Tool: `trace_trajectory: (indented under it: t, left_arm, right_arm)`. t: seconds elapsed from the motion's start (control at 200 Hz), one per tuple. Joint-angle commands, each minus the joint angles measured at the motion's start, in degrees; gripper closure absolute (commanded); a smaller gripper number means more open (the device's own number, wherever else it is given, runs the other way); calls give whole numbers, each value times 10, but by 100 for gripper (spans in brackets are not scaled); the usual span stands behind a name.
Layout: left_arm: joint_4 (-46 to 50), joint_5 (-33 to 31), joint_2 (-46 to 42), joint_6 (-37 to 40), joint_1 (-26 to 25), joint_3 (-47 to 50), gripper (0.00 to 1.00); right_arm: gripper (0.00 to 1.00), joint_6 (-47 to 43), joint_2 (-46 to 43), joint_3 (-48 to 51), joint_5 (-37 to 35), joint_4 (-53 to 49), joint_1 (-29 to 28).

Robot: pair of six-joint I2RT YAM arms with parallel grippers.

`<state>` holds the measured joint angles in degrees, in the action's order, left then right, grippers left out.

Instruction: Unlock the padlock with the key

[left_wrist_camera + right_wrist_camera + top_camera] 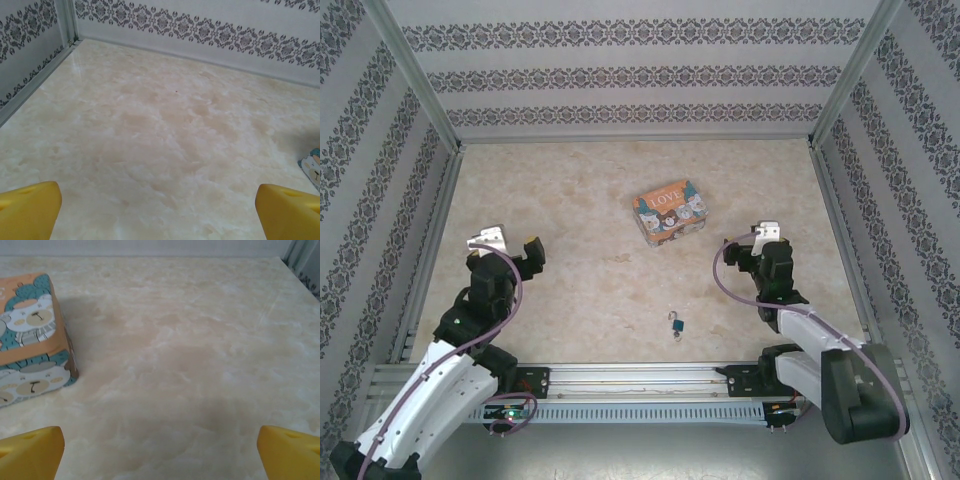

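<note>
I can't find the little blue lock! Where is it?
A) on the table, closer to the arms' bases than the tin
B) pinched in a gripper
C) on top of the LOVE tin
A: the padlock lies on the table, nearer the bases than the tin; the left gripper and right gripper are open and empty.

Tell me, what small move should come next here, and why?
Probably the right gripper should pull back toward the padlock, which lies untouched on the table near the front edge, closer to that arm. That gripper and the left gripper are open and empty, pointing beyond it. The key is too small to make out.
</note>
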<state>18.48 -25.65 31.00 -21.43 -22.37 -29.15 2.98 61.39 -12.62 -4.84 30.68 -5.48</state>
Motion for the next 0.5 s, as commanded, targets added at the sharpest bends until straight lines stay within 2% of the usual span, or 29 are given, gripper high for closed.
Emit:
trace_trajectory:
  t: [0.0, 0.175, 0.495]
  left_arm:
    - [-26, 10, 15, -4, 9, 4, 1]
    - [-36, 27, 40, -5, 9, -5, 1]
    - [-38, 31, 43, -1, 10, -4, 1]
  right_arm:
    - [2, -17, 35, 1, 40, 110, 10]
    - [1, -26, 106, -15, 73, 189, 15]
    - [2, -47, 135, -5, 82, 246, 26]
